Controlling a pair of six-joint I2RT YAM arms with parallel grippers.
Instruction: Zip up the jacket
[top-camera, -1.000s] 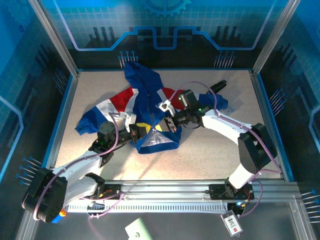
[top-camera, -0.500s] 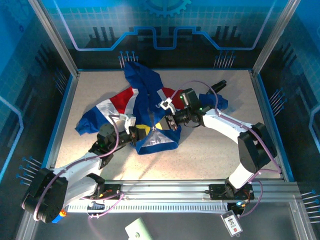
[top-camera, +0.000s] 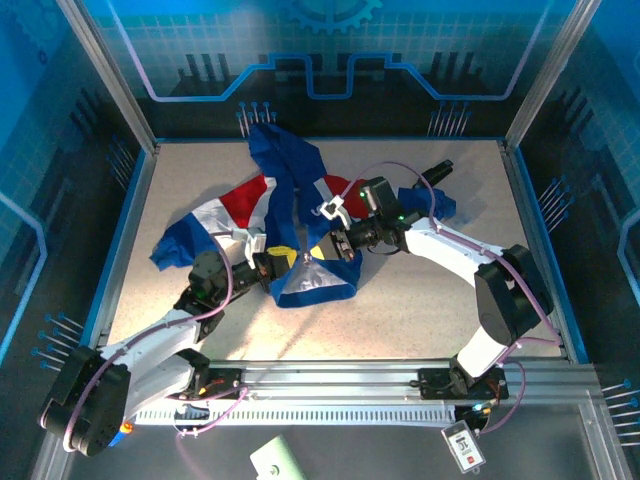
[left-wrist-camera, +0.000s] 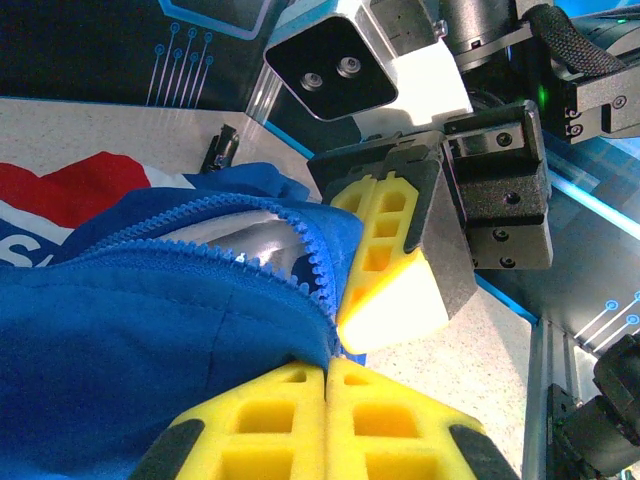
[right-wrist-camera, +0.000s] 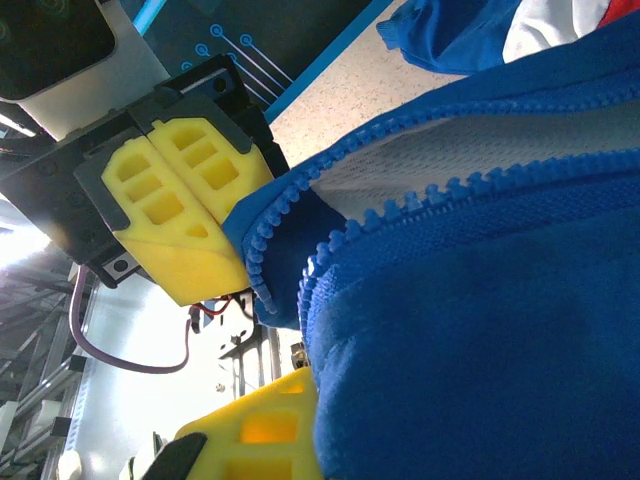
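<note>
While the jacket (top-camera: 290, 185) is spread over the middle of the table (top-camera: 430, 310), with its hood toward the far side and its hem toward the near side, its front is seen to be open, so the task is judged to be at its very beginning. The left gripper (top-camera: 272, 266) is brought to the left corner of the hem and its yellow pads (left-wrist-camera: 270, 410) are pressed flat together, with the edge of the blue cloth pinched where they meet. The right gripper (top-camera: 338, 243) is placed just beside it, on the right side of the opening, and it is closed as well; the cloth is draped over its finger in the right wrist view, so a grip on the other corner of the hem is judged likely. Between the two grippers the zipper (left-wrist-camera: 190, 222) is shown with its two rows of teeth apart, and white lining can be seen in the gap. The slider cannot be made out for certain in any view; the two ends look brought together at the bottom, though it cannot be told whether they are already joined. What is done, as far as can be judged, is only the holding of the hem and the bringing together of its ends. The joining of the ends and the pulling of the slider toward the hood are left to be done.
</note>
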